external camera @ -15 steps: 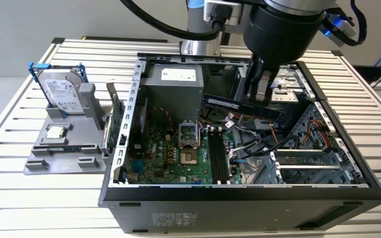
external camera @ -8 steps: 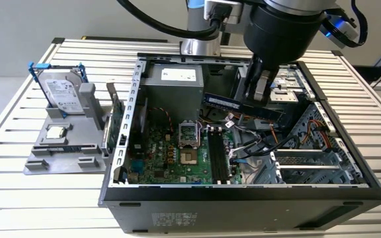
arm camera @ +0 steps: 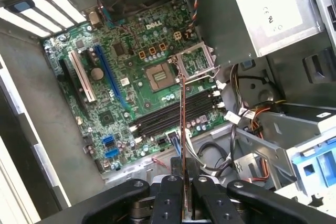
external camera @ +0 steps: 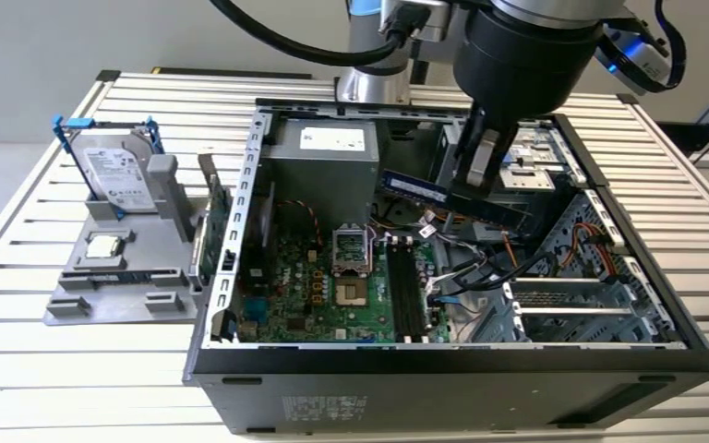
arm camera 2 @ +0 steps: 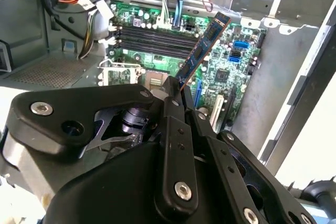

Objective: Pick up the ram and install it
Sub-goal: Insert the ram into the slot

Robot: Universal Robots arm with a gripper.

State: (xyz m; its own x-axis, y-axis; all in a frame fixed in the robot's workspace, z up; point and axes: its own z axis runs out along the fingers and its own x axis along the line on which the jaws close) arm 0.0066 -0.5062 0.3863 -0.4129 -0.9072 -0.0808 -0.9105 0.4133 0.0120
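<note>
We find pick-up complete: the pincer (arm camera: 184, 190) is clenched on the ram (arm camera 2: 202, 50), holding it above the black memory slots (arm camera: 168, 115), apart from them. Seating in a slot is not yet done.

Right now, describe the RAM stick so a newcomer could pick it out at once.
Start at the open computer case on the slatted table, and look above its green motherboard. There the tool grips the ram, a long, narrow blue-green stick. Unlike the larger green card standing beside the case, it hangs tilted in the air.
</note>
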